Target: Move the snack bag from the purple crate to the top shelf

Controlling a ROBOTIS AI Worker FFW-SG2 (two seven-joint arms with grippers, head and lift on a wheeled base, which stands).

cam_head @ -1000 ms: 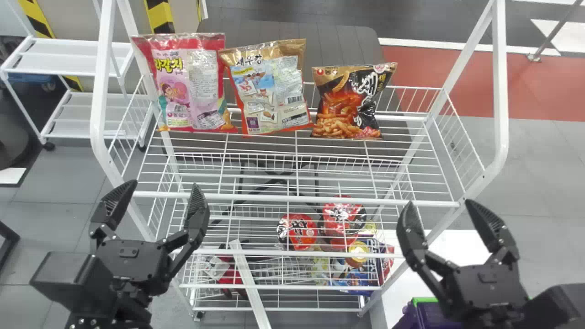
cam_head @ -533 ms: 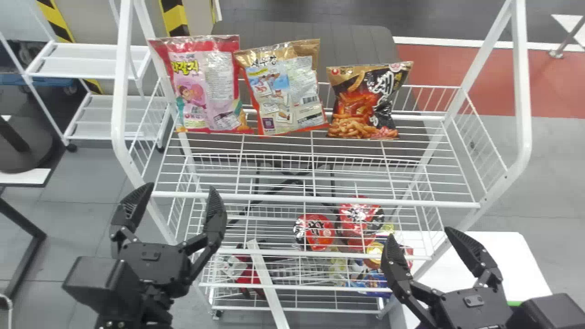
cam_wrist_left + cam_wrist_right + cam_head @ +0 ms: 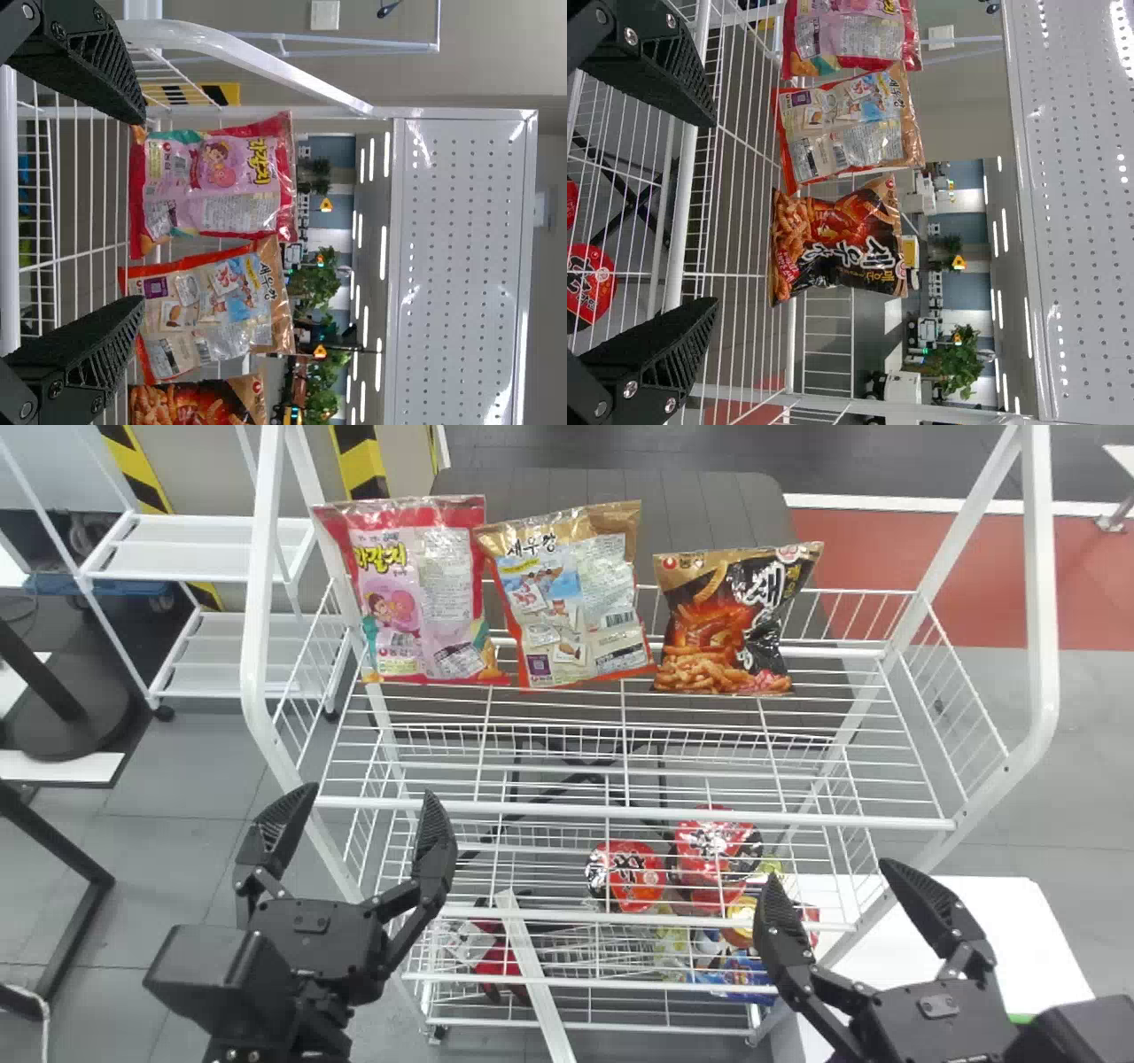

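Your right hand is spread wide with nothing between its ribbed fingers, poised over the front right of the rack; your left hand waits, equally spread and empty, at the front left. Close by the right wrist, a green edge on the white bench is probably the rim of the purple crate. Farther out, toward the back of the top shelf, three snack bags stand upright: the black spicy-snack bag on the right, the gold-topped bag in the middle and the pink bag on the left. You cannot tell from here which of them, if any, is the task's own; if one is, the job looks finished and you only need to draw back clear. If you have another to fetch, expect it to be very light, a soft pillow of slick film that dents and slides, with brittle pieces inside. Take it high, near the crimped top seam and square to its middle, closing just until the film stops slipping. Squeeze the belly hard and you may crush the snacks or pop the bag; lower its base gently onto the wires so it doesn't fold or tip.
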